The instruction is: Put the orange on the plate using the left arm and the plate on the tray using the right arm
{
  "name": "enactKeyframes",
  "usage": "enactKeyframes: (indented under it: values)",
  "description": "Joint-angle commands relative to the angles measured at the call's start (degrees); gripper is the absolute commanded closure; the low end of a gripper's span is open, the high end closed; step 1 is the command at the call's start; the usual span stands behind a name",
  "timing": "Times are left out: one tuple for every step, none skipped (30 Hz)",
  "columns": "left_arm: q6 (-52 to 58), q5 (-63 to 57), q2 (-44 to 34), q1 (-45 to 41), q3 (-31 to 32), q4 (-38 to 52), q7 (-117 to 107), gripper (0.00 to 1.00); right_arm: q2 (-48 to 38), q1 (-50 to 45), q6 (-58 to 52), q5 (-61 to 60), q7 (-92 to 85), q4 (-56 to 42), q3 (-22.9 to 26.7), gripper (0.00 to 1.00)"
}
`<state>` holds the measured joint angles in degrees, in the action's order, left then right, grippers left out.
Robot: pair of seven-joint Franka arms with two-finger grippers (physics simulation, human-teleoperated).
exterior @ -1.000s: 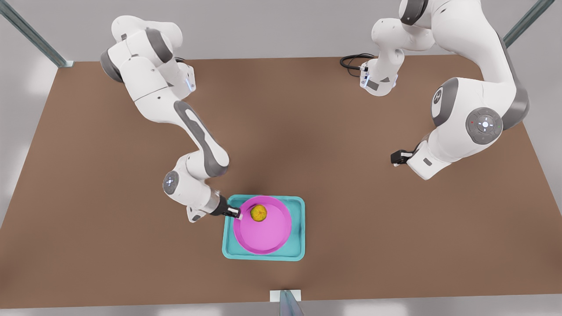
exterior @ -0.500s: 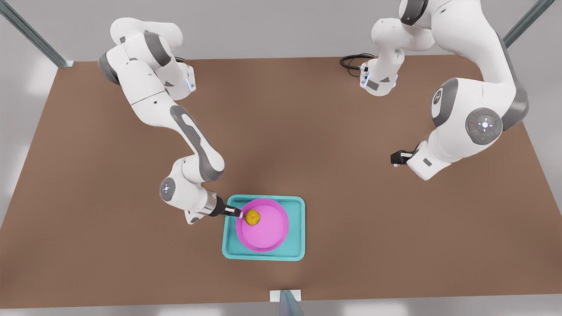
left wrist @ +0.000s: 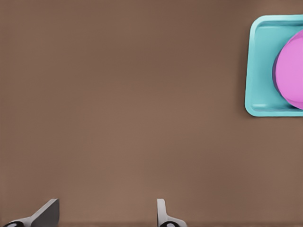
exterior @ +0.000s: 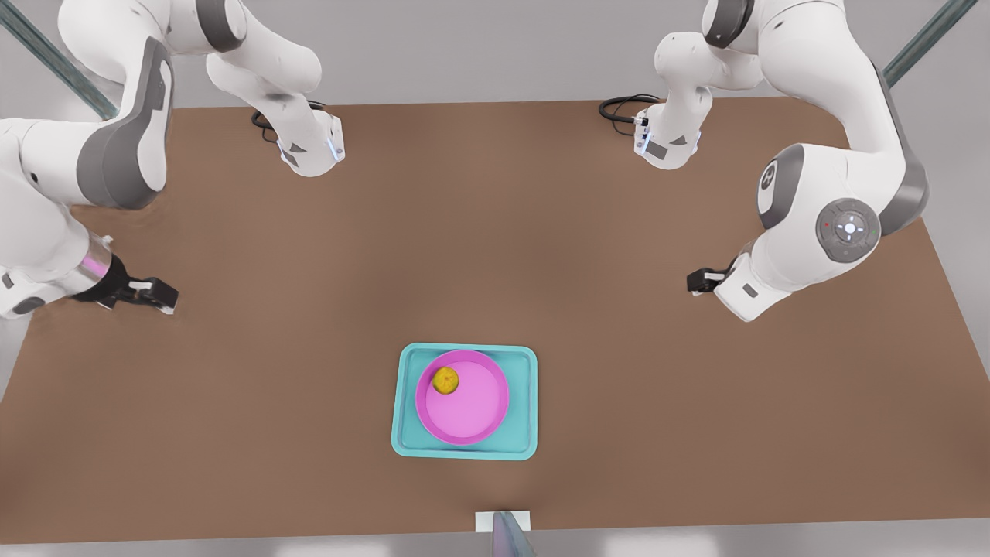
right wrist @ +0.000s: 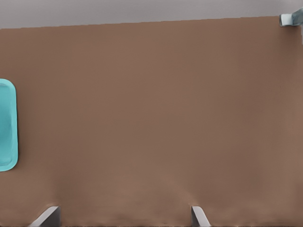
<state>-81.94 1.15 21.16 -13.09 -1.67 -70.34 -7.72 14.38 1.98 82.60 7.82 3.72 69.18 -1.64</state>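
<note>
Toward the bottom middle of the front view, the tray (exterior: 527, 402) lies flat on the brown worktop (exterior: 495, 232). The plate (exterior: 472, 406) sits inside it, with teal rim showing all the way round. The orange (exterior: 445, 380) rests on the plate, close to the rim on the front view's left and on the side nearer the arm bases. Nothing touches any of the three.

The right gripper (exterior: 166, 298) hangs at the front view's far left, well apart from the tray. It holds nothing, and its fingers (right wrist: 47, 216) are spread wide over bare worktop. From its wrist camera, a strip of the tray's edge shows off to one side.

The left gripper (exterior: 694, 280) hangs at the front view's right, also well clear of the tray. Its fingers (left wrist: 45, 213) are parted and empty. Its wrist camera catches one end of the tray with part of the plate's pink edge inside it. Both arms are raised off the worktop.
</note>
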Motion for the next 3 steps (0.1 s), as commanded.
enactKeyframes:
  values:
    - [0.5,-0.1,-0.1,0.0,0.0,0.0,0.1,0.00,-3.6,-0.1,-14.6,4.7,-18.3,2.3,0.2,0.00]
    - [0.5,0.0,-0.1,0.1,0.0,0.0,0.6,0.00,-3.7,0.0,-14.6,4.6,-18.3,2.9,0.2,0.00]
    - [0.6,-0.3,-0.2,0.1,-0.1,0.0,0.8,0.00,-3.7,0.0,-14.6,4.6,-18.3,3.0,0.2,0.00]
